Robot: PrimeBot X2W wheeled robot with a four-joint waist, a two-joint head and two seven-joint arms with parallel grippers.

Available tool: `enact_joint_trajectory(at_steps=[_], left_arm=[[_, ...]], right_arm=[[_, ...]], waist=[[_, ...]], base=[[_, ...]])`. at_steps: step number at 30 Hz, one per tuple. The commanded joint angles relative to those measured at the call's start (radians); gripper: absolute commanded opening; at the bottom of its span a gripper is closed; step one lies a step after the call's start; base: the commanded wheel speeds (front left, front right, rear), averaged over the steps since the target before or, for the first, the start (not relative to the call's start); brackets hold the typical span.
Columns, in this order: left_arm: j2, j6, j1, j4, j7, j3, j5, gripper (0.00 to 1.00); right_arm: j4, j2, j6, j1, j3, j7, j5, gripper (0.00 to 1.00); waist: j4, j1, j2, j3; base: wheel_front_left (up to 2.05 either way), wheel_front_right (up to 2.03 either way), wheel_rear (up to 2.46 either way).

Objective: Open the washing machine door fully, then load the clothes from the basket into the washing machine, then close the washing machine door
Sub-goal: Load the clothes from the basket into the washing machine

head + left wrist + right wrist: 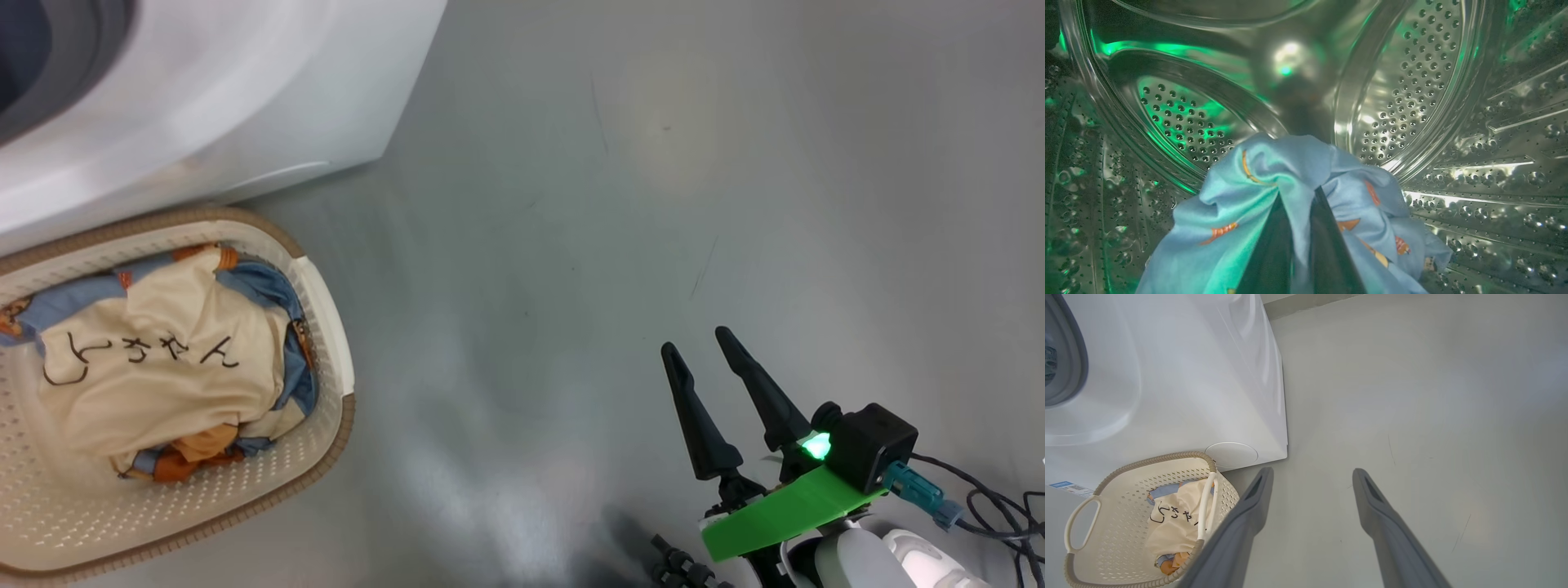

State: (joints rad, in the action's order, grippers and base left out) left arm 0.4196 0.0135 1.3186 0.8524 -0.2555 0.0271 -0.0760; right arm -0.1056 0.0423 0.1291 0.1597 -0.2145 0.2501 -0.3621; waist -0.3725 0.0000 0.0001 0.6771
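Grey, glossy floor (653,163) fills the right and centre of the head view. The white washing machine (204,98) occupies the upper left, with its grey gasket (73,90) at the corner. The basket (331,343) sits at lower left, just beside the machine's front. It holds the cream garment (163,367) with black lettering, lying over blue and orange fabric.

In the left wrist view, the left gripper (1298,196) is inside the perforated steel drum (1412,102). Its 2 fingers are closed on a light blue garment (1229,212) printed with orange figures, which drapes over both fingers at lower centre.

The right gripper (695,339) is at lower right of the head view, above bare floor. Its 2 fingers (1241,522) are spread apart and hold nothing.

Step in hand, by judgement: step 2 of 3, loading, with 1 garment being delivered and the rest in the basket. The next move calls for parting the left fingers so the fabric drops on the drum wall. The gripper then has to back out without snagging cloth, and return to the basket for the cream garment.
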Motion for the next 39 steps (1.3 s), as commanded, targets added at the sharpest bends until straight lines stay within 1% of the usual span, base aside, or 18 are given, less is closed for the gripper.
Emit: enact_joint_trajectory(at_steps=[1, 6, 9, 12, 17, 21, 24, 28, 30, 31, 32, 36, 39], left_arm=[[0.047, 0.009, 0.026, -0.025, -0.006, 0.009, 0.004, 0.0], [0.044, 0.02, 0.047, -0.079, -0.006, 0.016, 0.002, 0.0], [0.043, 0.029, 0.034, -0.129, -0.006, 0.021, 0.006, 0.0], [0.043, 0.03, 0.012, -0.138, -0.006, 0.024, 0.008, 0.0], [0.032, 0.026, -0.013, -0.079, -0.006, 0.011, 0.014, 0.0], [0.029, 0.026, 0.0, -0.01, -0.006, -0.006, 0.023, 0.0], [0.028, 0.013, 0.026, 0.074, 0.002, -0.031, 0.035, 0.01], [0.024, 0.012, 0.069, 0.158, 0.016, -0.052, 0.044, 0.29], [0.018, 0.012, 0.088, 0.196, 0.032, -0.061, 0.047, 0.48], [0.016, 0.012, 0.096, 0.212, 0.038, -0.067, 0.049, 0.7], [0.011, 0.013, 0.103, 0.229, 0.046, -0.071, 0.05, 1.0], [-0.006, 0.023, 0.127, 0.283, 0.073, -0.089, 0.055, 1.0], [-0.018, 0.031, 0.139, 0.325, 0.112, -0.096, 0.053, 1.0]], right_arm=[[0.023, 0.008, 0.002, -0.009, -0.018, 0.012, 0.004, 1.0], [0.024, 0.008, 0.002, -0.007, -0.015, 0.012, 0.008, 1.0], [0.026, 0.008, 0.002, -0.002, -0.02, 0.012, 0.007, 1.0], [0.027, 0.008, 0.002, 0.001, -0.022, 0.012, 0.005, 1.0], [0.023, 0.008, 0.002, 0.004, -0.023, 0.012, 0.005, 1.0], [0.02, 0.008, 0.002, 0.004, -0.023, 0.012, 0.009, 1.0], [0.019, 0.008, 0.002, 0.0, -0.021, 0.012, 0.01, 1.0], [0.016, 0.008, 0.002, -0.005, -0.022, 0.012, 0.008, 1.0], [0.015, 0.008, 0.002, -0.007, -0.023, 0.012, 0.008, 1.0], [0.015, 0.008, 0.002, -0.008, -0.022, 0.012, 0.007, 1.0], [0.014, 0.008, 0.002, -0.008, -0.022, 0.012, 0.007, 1.0], [0.013, 0.008, 0.002, -0.013, -0.02, 0.012, 0.007, 1.0], [0.011, 0.008, 0.002, -0.017, -0.017, 0.012, 0.007, 1.0]], waist=[[0.003, 0.0, -0.0001, 0.017], [0.006, 0.0, -0.0001, 0.036], [0.007, 0.0, -0.0001, 0.041], [0.01, 0.0, -0.0001, 0.042], [0.019, 0.0, -0.0001, 0.038], [0.022, 0.0, -0.0001, 0.031], [0.025, 0.0, -0.0001, 0.023], [0.024, 0.0, -0.0001, 0.011], [0.024, 0.0, -0.0001, 0.006], [0.024, 0.0, -0.0001, 0.004], [0.024, 0.0, -0.0001, 0.001], [0.025, 0.0, -0.0001, -0.012], [0.028, 0.0, -0.0001, -0.024]], base=[[0.0, 0.0, 0.0], [0.0, 0.0, 0.0], [0.0, 0.0, 0.0], [0.0, 0.0, 0.0], [0.0, 0.0, 0.0], [0.0, 0.0, 0.0], [0.0, 0.0, 0.0], [0.0, 0.0, 0.0], [0.0, 0.0, 0.0], [0.0, 0.0, 0.0], [0.0, 0.0, 0.0], [0.0, 0.0, 0.0], [0.0, 0.0, 0.0]])
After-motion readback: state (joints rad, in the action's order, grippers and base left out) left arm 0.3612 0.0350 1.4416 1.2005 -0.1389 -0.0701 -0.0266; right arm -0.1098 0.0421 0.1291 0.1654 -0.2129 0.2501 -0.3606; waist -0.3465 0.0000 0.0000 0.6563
